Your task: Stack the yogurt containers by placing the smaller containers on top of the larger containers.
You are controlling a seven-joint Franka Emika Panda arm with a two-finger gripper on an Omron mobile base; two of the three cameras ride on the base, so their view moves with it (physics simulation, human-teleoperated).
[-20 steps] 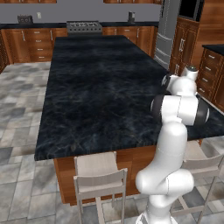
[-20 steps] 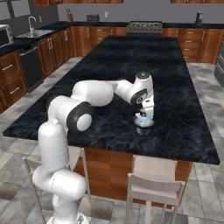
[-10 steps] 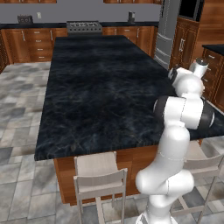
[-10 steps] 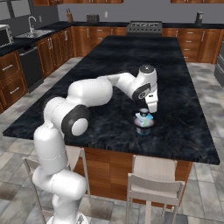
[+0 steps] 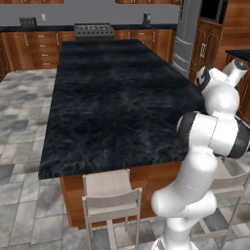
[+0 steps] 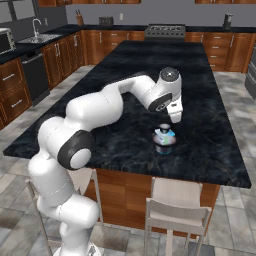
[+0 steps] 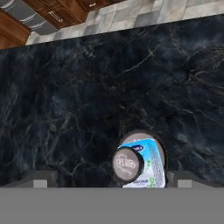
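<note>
pincer hangs above stacked yogurt containers on bare dark counter.

Yogurt containers stacked on the dark marble table

The stack stands upright near the table's front edge. In the hand view, a squarish white tub with a light-blue and white printed top sits on a wider round grey-rimmed container whose rim shows around it. A small round container with a pinkish-grey lid rests on the blue-topped tub, toward one side of it. From the right base view the layers blur together; only the light-blue top is distinct.
</note>
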